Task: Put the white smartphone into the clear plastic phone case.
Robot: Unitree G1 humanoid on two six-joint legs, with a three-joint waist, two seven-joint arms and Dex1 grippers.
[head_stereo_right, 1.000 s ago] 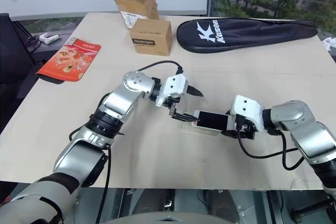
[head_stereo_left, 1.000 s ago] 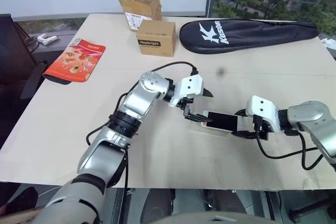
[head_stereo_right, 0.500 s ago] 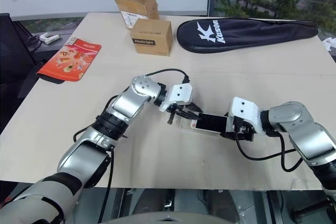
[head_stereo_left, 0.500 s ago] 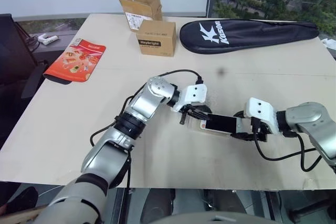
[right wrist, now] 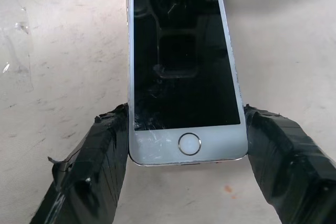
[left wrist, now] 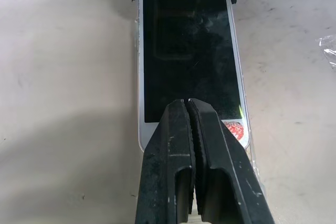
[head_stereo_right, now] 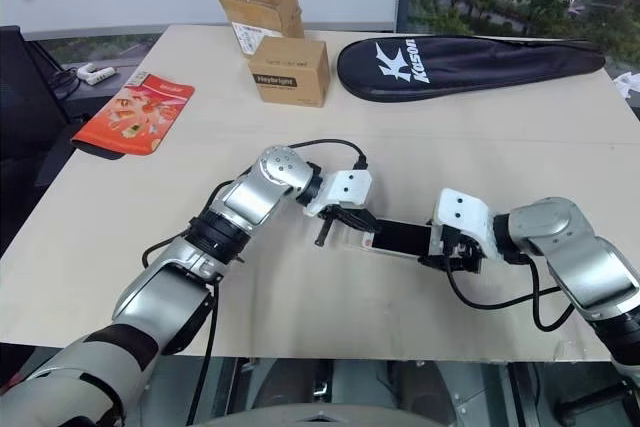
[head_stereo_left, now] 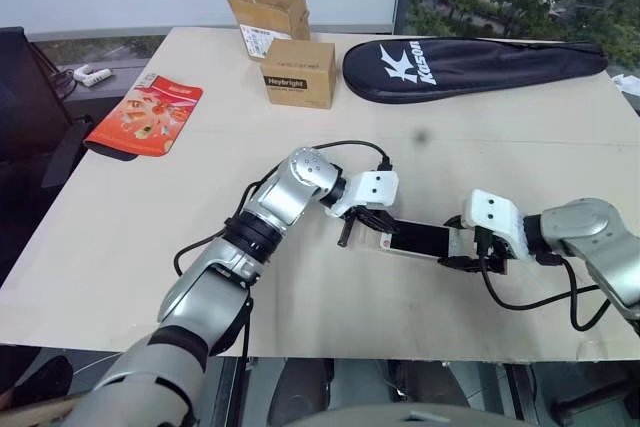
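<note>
since a second ago the left gripper (left wrist: 190, 109) has been coming down onto the white smartphone (head_stereo_left: 420, 240), its fingers going from wide apart to pressed together, and the tips are now resting on the end of the screen beside a small red sticker.

the phone is lying flat, screen up, near the front middle of the table (head_stereo_left: 300, 327), between the two grippers. the right gripper (right wrist: 187, 129) is clamping it across the width at the home-button end, one taped finger (right wrist: 89, 166) on each long edge; that grip seems meant to keep it from sliding while the closed left tips are pushing the far end down, probably seating it into the clear plastic phone case (left wrist: 251, 153). the case is showing well past the phone's sticker end, under the left gripper, though how far the phone is seated is hard to tell.

the phone is looking worn: black glass, scuffed and cracked near the lower corner, white bezels, round home button.
</note>
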